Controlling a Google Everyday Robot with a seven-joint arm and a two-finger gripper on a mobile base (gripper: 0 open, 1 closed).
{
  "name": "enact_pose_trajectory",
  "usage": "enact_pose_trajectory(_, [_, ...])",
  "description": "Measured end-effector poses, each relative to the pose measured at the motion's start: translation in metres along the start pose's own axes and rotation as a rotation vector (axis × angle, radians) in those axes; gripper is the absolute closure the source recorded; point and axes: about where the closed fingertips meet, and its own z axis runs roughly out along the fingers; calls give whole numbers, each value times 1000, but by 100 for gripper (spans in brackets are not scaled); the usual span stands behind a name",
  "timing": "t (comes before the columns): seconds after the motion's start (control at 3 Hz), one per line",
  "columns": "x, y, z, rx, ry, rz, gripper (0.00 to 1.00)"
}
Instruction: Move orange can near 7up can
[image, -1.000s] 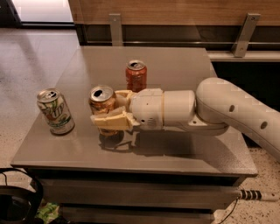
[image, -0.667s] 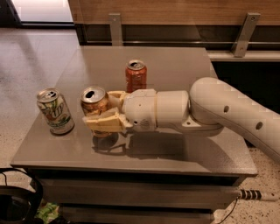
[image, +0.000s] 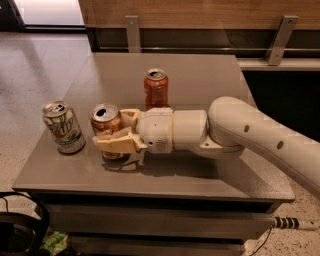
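Observation:
The orange can (image: 105, 122), pale tan-orange with a silver open top, stands upright on the grey table (image: 200, 80), left of middle. My gripper (image: 114, 131) reaches in from the right and is shut on this can, one tan finger in front of it and one behind. The 7up can (image: 63, 127), whitish with green streaks, stands upright a short gap to the left of the orange can, near the table's left edge.
A deeper red-orange can (image: 156, 88) stands upright behind the gripper's wrist. My white arm (image: 250, 132) crosses the table's right half. The table's front edge is close below the gripper. A black cable and a dark object lie on the floor at bottom left.
My gripper has carried the orange can to the left, closing the gap to the 7up can. The two other cans have not moved.

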Motion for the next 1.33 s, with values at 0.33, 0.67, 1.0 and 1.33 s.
enact_pose_trajectory(0.33, [17, -8, -7, 19, -35, 14, 100])
enact_pose_trajectory(0.67, [19, -9, -7, 19, -40, 16, 85])
enact_pose_trajectory(1.0, [19, -9, -7, 18, -40, 16, 53])
enact_pose_trajectory(1.33, [19, -9, -7, 18, -40, 16, 31])
